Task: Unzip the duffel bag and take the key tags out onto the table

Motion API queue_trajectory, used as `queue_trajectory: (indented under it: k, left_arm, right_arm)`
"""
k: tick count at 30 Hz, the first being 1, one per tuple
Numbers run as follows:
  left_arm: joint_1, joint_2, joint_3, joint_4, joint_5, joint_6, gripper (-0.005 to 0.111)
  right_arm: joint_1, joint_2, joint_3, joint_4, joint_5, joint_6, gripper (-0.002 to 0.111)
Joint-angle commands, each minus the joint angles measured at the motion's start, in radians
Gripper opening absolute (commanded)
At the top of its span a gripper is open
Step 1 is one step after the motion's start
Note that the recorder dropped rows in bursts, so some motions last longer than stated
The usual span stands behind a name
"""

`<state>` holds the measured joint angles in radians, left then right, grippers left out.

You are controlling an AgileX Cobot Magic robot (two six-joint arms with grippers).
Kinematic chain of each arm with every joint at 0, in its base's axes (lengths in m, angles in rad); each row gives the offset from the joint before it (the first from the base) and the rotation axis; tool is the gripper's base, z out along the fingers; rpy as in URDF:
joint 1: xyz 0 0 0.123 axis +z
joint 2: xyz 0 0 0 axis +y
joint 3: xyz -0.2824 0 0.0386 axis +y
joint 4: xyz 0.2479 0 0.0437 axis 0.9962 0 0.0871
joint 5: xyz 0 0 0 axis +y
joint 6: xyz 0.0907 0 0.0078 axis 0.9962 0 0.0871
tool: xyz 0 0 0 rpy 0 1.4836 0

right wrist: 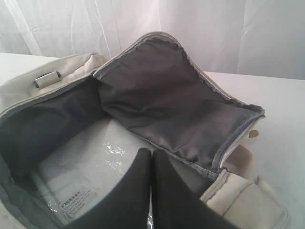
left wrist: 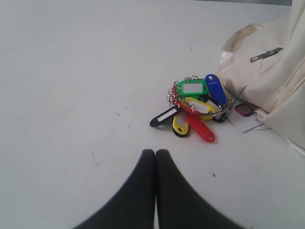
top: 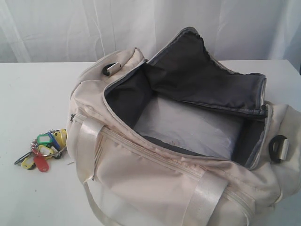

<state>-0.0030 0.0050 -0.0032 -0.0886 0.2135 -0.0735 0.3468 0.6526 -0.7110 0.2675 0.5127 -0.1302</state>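
The cream duffel bag (top: 155, 179) lies unzipped on the white table (top: 33, 94), its flap (top: 202, 75) folded back to show dark grey lining and a clear plastic packet (top: 188, 129) inside. The key tags (top: 44, 149), red, yellow, green and blue, rest on the table against the bag's left end. The left wrist view shows the key tags (left wrist: 195, 107) a short way ahead of my left gripper (left wrist: 155, 153), which is shut and empty. My right gripper (right wrist: 152, 153) is shut and empty facing the bag's open compartment (right wrist: 81, 162). Neither gripper shows in the exterior view.
A small white label with a red tab (left wrist: 245, 112) pokes out from under the bag's end near the tags. A white curtain (top: 70, 23) hangs behind the table. The bag's webbing strap (top: 87, 150) hangs over its front side.
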Motion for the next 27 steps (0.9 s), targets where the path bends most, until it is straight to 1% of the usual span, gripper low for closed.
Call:
queue_trajectory:
  k: [1, 4, 27]
  left_arm:
    - [0.002, -0.005, 0.003, -0.007, 0.008, 0.085, 0.000]
    - [0.002, -0.005, 0.003, -0.007, 0.008, 0.117, 0.000]
    - [0.002, -0.005, 0.003, -0.007, 0.014, 0.117, 0.000]
  right_arm:
    - [-0.006, -0.005, 0.004, 0.001, -0.003, -0.003, 0.000]
    - [-0.006, -0.005, 0.004, 0.001, -0.001, -0.003, 0.000]
    - [-0.006, -0.005, 0.004, 0.001, 0.001, -0.003, 0.000]
